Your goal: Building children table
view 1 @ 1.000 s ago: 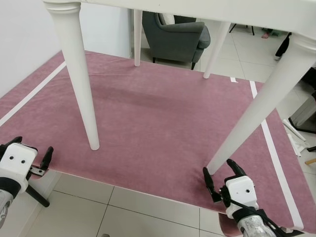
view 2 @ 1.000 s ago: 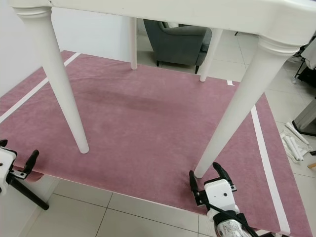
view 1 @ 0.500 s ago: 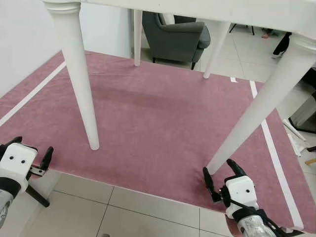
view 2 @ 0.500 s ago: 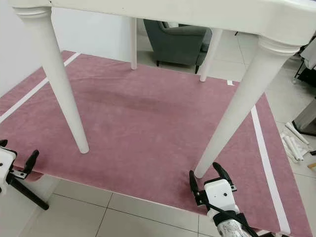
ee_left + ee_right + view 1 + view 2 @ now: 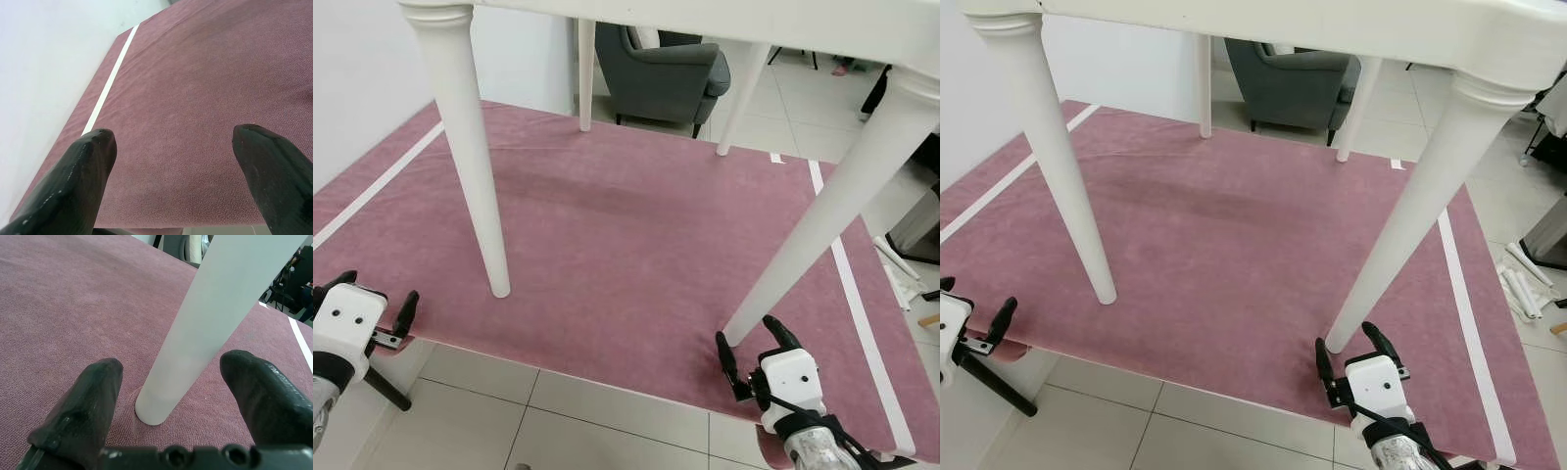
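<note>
1. The right gripper sits low at the near edge of the pink rug. Its two black fingers are spread apart and grasp nothing. The foot of the near right table leg stands between them, untouched, probably lined up for a grip.
2. The left gripper hangs by the rug's near left corner, fingers also released, with bare rug ahead.
3. The white children's table stands upright on the rug, all four legs down, the near left leg well apart from the left gripper.
4. Beyond the rug's far edge is a grey armchair; loose white parts lie on the tiled floor past the right edge. Nothing blocks the right fingers.
</note>
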